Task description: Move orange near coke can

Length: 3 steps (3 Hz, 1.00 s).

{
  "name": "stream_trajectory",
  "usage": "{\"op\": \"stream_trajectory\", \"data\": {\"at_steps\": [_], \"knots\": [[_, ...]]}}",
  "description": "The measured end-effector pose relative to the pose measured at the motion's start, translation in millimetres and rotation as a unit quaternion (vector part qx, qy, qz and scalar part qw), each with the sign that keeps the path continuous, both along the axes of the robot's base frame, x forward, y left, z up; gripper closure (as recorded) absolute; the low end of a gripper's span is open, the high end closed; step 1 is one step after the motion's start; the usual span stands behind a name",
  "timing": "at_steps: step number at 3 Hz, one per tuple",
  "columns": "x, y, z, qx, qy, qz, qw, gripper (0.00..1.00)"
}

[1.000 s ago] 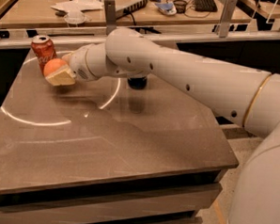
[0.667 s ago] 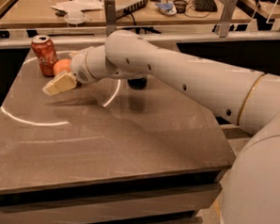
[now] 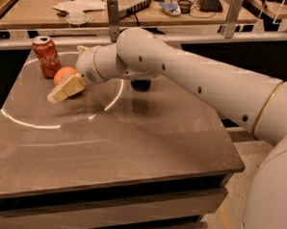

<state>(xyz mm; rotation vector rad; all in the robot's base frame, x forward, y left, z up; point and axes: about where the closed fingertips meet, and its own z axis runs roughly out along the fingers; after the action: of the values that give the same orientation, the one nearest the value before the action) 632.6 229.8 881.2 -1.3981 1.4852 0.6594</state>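
The orange (image 3: 62, 74) rests on the grey table (image 3: 132, 149) at the far left, just right of the red coke can (image 3: 45, 57), which stands upright; they are almost touching. My gripper (image 3: 67, 73) is open around the orange. One cream finger (image 3: 66, 88) lies low in front of the fruit, and the other finger's tip (image 3: 81, 49) shows behind it. The white arm (image 3: 184, 75) reaches in from the right.
A dark object (image 3: 140, 84) stands on the table behind the arm, mostly hidden by it. Behind the table is a rail with metal posts (image 3: 113, 13) and a desk (image 3: 91, 7) with papers and clutter. The table's front edge is near me.
The gripper opened wider around the orange beside the coke can. The front finger is still in front of the fruit, which rests on the table.
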Motion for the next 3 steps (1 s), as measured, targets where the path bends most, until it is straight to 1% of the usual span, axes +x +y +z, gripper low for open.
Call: {"op": "stream_trajectory", "data": {"at_steps": [1, 2, 3], "knots": [[-18, -29, 39, 0.019, -0.053, 0.007, 0.9984, 0.0], [-60, -100, 96, 0.028, -0.119, -0.016, 0.9923, 0.0], [-92, -147, 128, 0.033, -0.156, -0.047, 0.986, 0.0]]}}
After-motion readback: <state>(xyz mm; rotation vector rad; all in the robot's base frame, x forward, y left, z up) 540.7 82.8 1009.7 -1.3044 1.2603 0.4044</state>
